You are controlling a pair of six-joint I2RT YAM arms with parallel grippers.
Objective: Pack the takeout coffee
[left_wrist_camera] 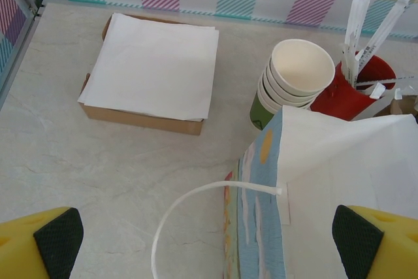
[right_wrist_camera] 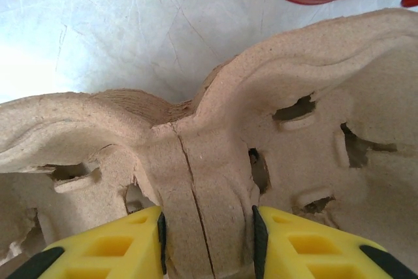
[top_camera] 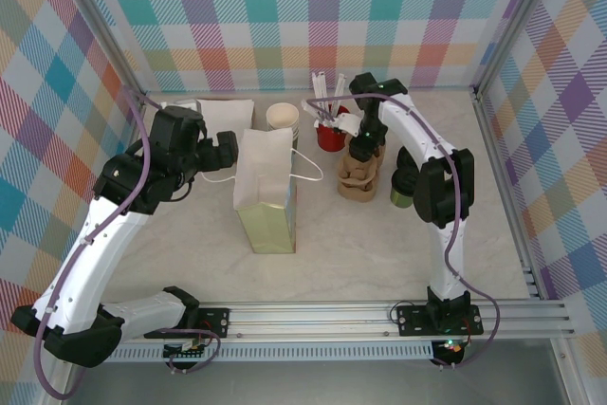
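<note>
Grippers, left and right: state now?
Left gripper: open, holding nothing.
Right gripper: shut on the middle ridge of the pulp cup carrier.

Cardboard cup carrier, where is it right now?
In the top view, the cardboard cup carrier is right of the paper bag, just in front of the red holder. The right fingers pinch its middle ridge.

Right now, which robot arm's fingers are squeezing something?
The right arm's fingers are: they pinch the middle ridge of the brown cardboard cup carrier. The left arm's fingers stand wide open near the white paper bag, holding nothing.
</note>
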